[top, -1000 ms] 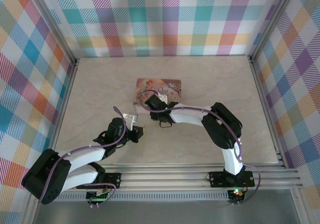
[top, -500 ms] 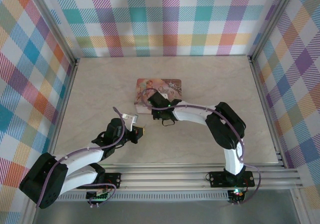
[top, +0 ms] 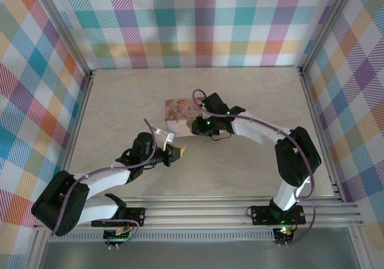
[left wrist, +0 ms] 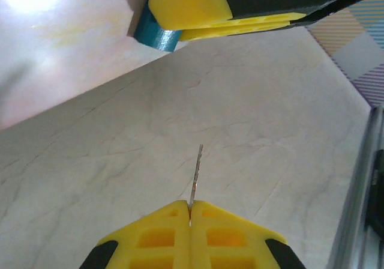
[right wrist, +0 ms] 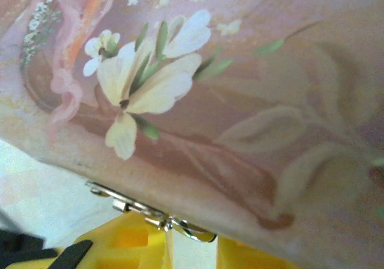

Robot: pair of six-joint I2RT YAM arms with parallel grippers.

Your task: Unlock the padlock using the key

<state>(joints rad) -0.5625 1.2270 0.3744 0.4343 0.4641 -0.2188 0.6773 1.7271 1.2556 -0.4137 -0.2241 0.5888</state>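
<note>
My left gripper [left wrist: 191,206] is shut on the key [left wrist: 196,173], whose thin metal blade sticks out forward over the table. Ahead of it, the teal-blue padlock [left wrist: 157,35] hangs at the edge of the pink tin [left wrist: 54,47], pressed under a yellow finger [left wrist: 192,5] of my right gripper. In the right wrist view, the brassy shackle [right wrist: 192,230] loops through the tin's metal hasp [right wrist: 120,200], between the fingers of my right gripper [right wrist: 192,251]. From above, the left gripper [top: 179,152] sits just below the tin [top: 178,111], and the right gripper [top: 193,126] is at the tin's near edge.
The pink illustrated tin looks tipped up on the marble-patterned table [top: 252,95]. Checked walls [top: 198,23] surround the table on three sides. An aluminium rail [top: 210,212] runs along the near edge by the arm bases.
The right arm has swung its elbow out to the right and its jaws have narrowed at the tin's near edge. The tin has tipped and shifted. The left gripper has moved right, closer to the tin.
</note>
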